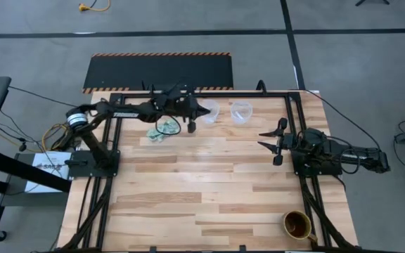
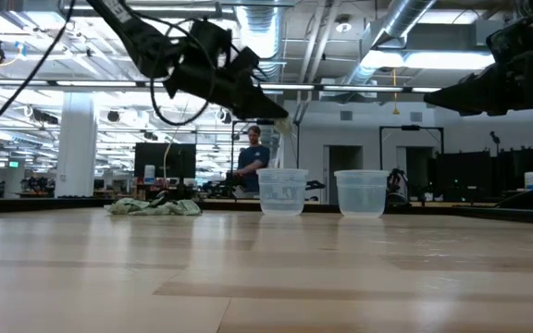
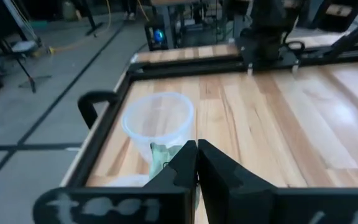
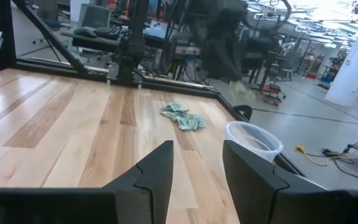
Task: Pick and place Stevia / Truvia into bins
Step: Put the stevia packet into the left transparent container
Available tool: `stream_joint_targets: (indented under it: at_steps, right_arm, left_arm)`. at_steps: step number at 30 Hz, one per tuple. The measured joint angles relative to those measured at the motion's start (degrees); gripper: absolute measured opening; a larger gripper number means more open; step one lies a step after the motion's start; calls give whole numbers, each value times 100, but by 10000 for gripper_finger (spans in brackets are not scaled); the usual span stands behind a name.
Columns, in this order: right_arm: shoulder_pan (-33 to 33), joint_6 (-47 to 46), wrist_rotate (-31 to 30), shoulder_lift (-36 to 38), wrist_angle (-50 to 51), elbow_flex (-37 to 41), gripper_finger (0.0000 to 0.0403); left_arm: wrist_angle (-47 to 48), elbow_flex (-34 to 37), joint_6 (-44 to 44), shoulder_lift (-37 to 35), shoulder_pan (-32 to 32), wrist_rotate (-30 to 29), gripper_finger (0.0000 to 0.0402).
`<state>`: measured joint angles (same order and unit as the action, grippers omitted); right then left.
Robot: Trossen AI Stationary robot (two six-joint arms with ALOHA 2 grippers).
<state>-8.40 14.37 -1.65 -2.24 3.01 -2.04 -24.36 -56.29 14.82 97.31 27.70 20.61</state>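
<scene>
- High view: left claw (image 1: 207, 111) at rim of near clear round plastic cup (image 1: 209, 110); pale green paper packet pile (image 1: 162, 131) on wood surface (image 1: 209, 183)
- Low view: packet (image 2: 285, 127) dangles above cup, could flutter outside
- Left wrist view: fingers (image 3: 182, 163) pinched shut on packet, may stick
- Right wrist view: right claw (image 4: 197, 163) idle, part open, empty

Left tool (image 1: 207, 112) pinched closed, raised, right tool (image 1: 269, 141) part open, idle

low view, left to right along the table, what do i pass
Packet pile → left gripper, up above the table and holding a packet over the first cup → first clear cup → second clear cup → right arm, raised at the edge.
</scene>
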Motion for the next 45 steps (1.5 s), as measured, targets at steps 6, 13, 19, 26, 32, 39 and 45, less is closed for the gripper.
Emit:
stream_joint_targets:
  at_steps: [6, 13, 19, 26, 32, 39, 45]
  right_arm:
    - [2, 2, 4, 0, 2, 0, 134]
    - [0, 0, 4, 0, 8, 0, 134]
    - [2, -2, 22, 0, 39, -2, 134]
    - [1, -44, 22, 0, 46, -2, 134]
    - [0, -46, 20, 0, 50, -2, 134]
    - [2, -90, 17, 0, 57, -2, 134]
    - [0, -87, 13, 0, 59, -2, 134]
  left_arm:
    - [185, -153, 63, 108, 61, -183, 23]
    - [247, -162, 206, 108, 82, -1227, 112]
    - [1252, -166, 538, -221, 82, -1838, 164]
    - [2963, -166, 565, -969, 14, -1804, 180]
    - [3180, -166, 565, -1079, -191, -1742, 179]
    - [4579, -166, 488, -1079, -421, -1951, 179]
    - [5724, -158, -104, -980, -445, -2628, 179]
